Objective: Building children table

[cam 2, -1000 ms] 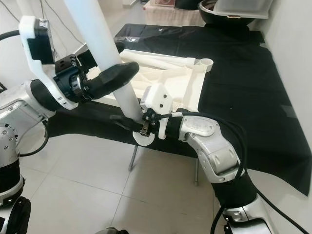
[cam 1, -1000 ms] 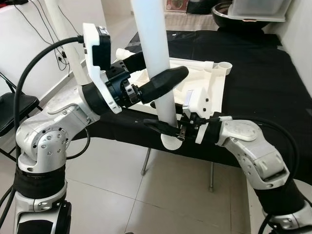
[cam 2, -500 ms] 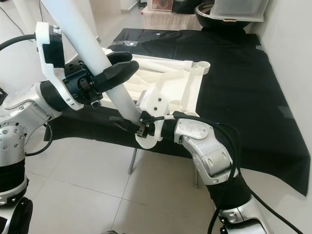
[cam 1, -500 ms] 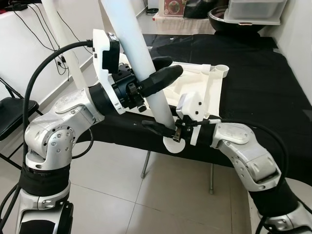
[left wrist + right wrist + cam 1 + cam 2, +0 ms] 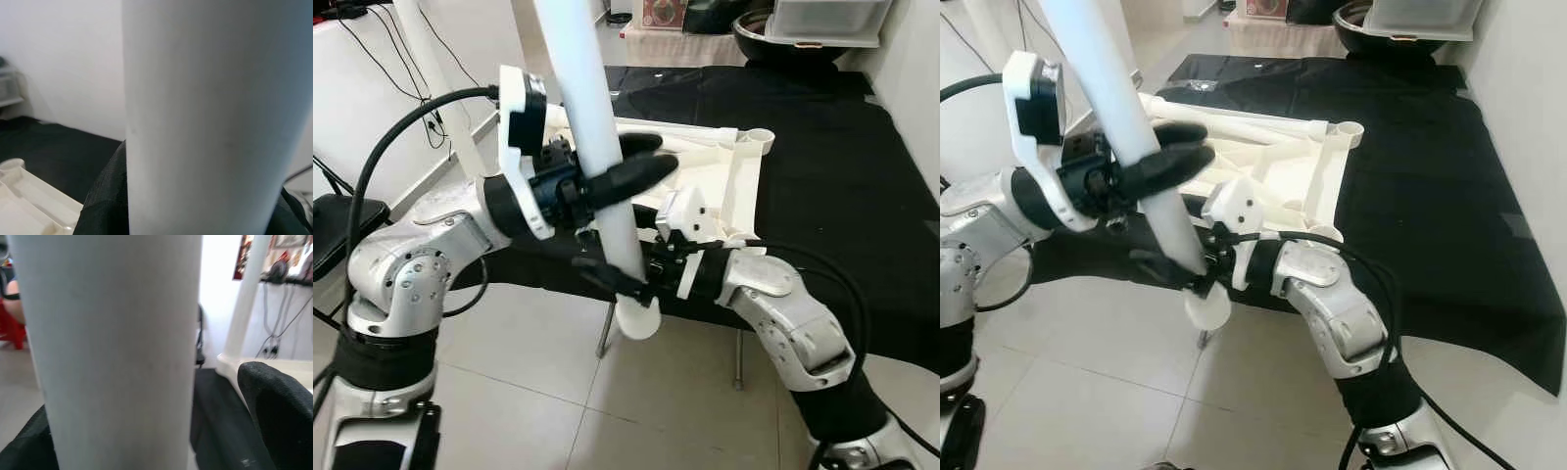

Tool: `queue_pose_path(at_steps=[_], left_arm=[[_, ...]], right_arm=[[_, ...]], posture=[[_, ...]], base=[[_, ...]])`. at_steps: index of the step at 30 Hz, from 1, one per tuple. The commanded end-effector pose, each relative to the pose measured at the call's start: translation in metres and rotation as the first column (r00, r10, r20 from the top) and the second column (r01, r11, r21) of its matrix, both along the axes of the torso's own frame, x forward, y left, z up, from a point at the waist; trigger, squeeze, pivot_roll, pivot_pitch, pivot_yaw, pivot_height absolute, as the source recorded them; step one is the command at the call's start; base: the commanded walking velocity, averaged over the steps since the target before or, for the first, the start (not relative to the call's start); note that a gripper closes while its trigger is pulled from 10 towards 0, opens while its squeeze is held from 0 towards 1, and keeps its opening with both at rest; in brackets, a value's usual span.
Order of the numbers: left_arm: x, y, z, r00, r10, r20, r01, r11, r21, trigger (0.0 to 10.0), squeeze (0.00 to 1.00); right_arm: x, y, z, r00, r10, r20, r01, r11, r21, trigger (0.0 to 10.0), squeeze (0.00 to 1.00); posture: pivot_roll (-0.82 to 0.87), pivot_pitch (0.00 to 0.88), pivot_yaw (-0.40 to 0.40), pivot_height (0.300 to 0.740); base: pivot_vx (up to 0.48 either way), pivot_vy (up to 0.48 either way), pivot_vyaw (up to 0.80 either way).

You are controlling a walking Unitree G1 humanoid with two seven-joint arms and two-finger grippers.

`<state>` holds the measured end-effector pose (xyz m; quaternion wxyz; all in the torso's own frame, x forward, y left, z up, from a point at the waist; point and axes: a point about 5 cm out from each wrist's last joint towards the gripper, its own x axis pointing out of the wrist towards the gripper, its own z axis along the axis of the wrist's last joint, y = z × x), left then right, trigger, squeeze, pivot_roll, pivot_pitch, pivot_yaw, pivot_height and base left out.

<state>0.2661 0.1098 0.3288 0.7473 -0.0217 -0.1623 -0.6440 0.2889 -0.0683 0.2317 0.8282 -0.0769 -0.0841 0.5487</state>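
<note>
Two end effectors surround one smooth white cylindrical table leg (image 5: 597, 157): the right end effector (image 5: 625, 284) stands open around it near its flared foot, the left end effector (image 5: 617, 176) grips higher. Beyond, the ribbed white plastic tabletop (image 5: 724, 181) lies upside down on the black-draped worktop (image 5: 832, 166).

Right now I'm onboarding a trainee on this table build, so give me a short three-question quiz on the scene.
1. True or false: both pincers grip the white table leg.
2. Which pincer is nearer the leg's lower end? A) left pincer B) right pincer
3. Fill in: the white upturned tabletop lies on a ___ cloth.

Key: 1 false. 2 B. 3 black.
</note>
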Motion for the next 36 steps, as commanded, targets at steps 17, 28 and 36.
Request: queue_pose_path(at_steps=[17,28,36], left_arm=[[-0.006,-0.022,-0.004,0.985,-0.153,0.083,0.146,0.986,0.084,0.0,0.00],[-0.001,-0.020,0.000,0.988,-0.116,0.101,0.112,0.993,0.047,0.0,0.00],[0.001,-0.018,0.005,0.987,-0.104,0.119,0.103,0.995,0.018,0.0,0.00]], right_arm=[[-0.013,0.035,-0.015,0.980,0.071,-0.188,-0.063,0.997,0.048,10.0,0.00],[-0.027,0.035,-0.007,0.977,0.177,-0.121,-0.161,0.978,0.130,0.0,0.00],[-0.029,0.036,-0.003,0.980,0.179,-0.085,-0.166,0.976,0.138,0.0,0.00]], posture=[[0.03,0.099,0.043,0.740],[0.03,0.096,0.042,0.740],[0.03,0.091,0.043,0.740]], base=[[0.000,0.000,0.00],[0.000,0.000,0.00],[0.000,0.000,0.00]])
